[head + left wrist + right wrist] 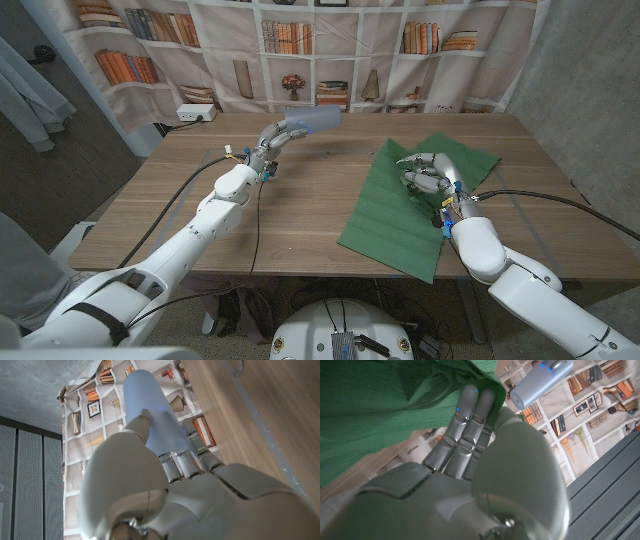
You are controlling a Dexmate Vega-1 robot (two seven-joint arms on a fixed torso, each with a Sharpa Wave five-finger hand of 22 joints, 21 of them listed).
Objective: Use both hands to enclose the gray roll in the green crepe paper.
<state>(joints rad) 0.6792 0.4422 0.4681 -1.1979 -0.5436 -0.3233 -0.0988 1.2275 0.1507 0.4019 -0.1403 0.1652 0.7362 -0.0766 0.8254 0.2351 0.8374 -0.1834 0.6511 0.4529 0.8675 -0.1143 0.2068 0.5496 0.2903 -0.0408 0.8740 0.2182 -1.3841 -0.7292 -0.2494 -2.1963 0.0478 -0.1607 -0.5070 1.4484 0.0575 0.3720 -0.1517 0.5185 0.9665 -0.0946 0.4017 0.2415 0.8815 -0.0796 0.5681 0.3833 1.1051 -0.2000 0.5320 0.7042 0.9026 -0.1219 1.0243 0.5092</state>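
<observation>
Above the desk's (180, 215) far edge, the roll (312, 122) is held lengthwise in the left hand (275, 135), fingers closed around its near end; its free end is seen jutting past the fingertips in the left wrist view (145, 405). Well apart from that hand, the paper (385, 215) is spread on the desk. The right hand (428, 172) is set on the paper, its fingers curled against a raised fold; a firm grip cannot be told.
</observation>
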